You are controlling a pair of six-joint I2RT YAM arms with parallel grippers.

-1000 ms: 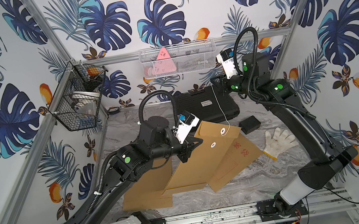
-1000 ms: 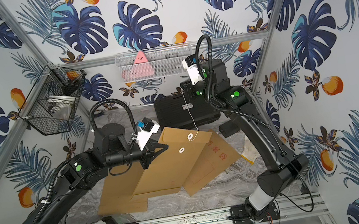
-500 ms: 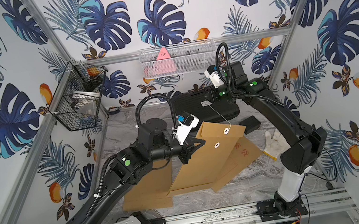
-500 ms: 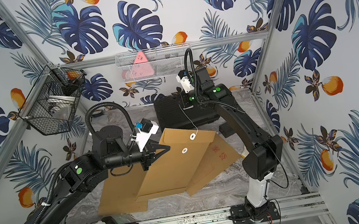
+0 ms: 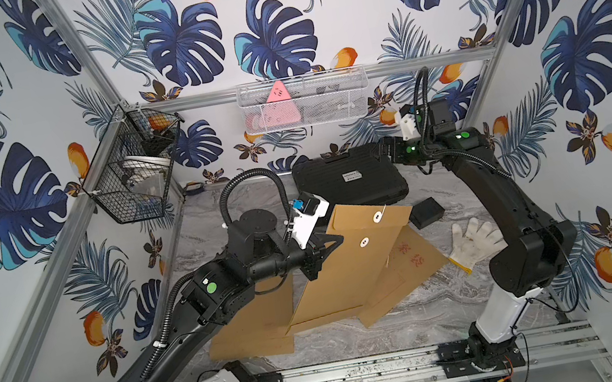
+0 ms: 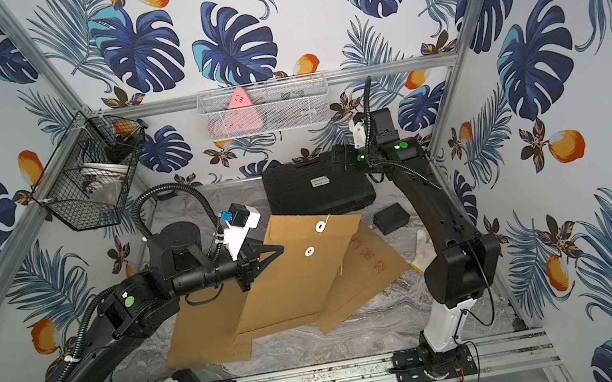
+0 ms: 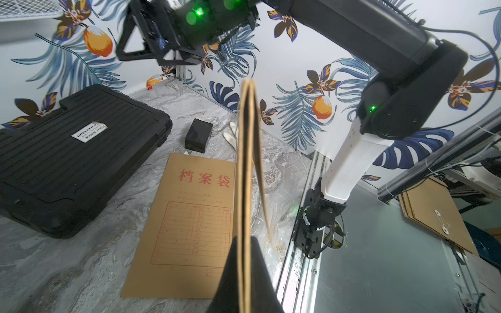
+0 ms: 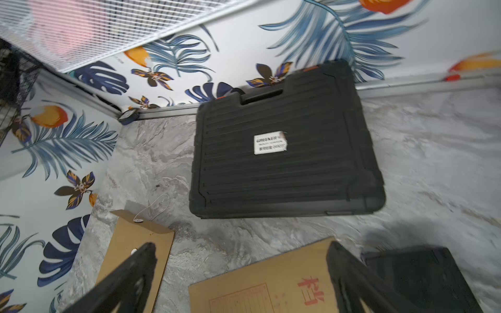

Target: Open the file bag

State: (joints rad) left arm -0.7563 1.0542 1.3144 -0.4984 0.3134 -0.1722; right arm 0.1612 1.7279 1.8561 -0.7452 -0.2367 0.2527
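Observation:
My left gripper is shut on the left edge of a brown file bag, holding it lifted and tilted over the table. In the left wrist view the bag stands edge-on between the fingers, one thin layer curving slightly away. Its two white buttons face up, and the string runs from the upper one over the top edge and hangs behind the bag. My right gripper hangs open and holds nothing, high over the black case at the back, apart from the bag. In the right wrist view the gripper has its jaws wide apart.
A second file bag with red characters lies flat under the held one, and another lies at the front left. A black case, a small black box and a white glove sit nearby. A wire basket hangs on the left wall.
My right gripper has opened and let go of the string, which dropped over the bag's top edge, behind the bag. The right arm has moved lower. The left gripper keeps its hold.

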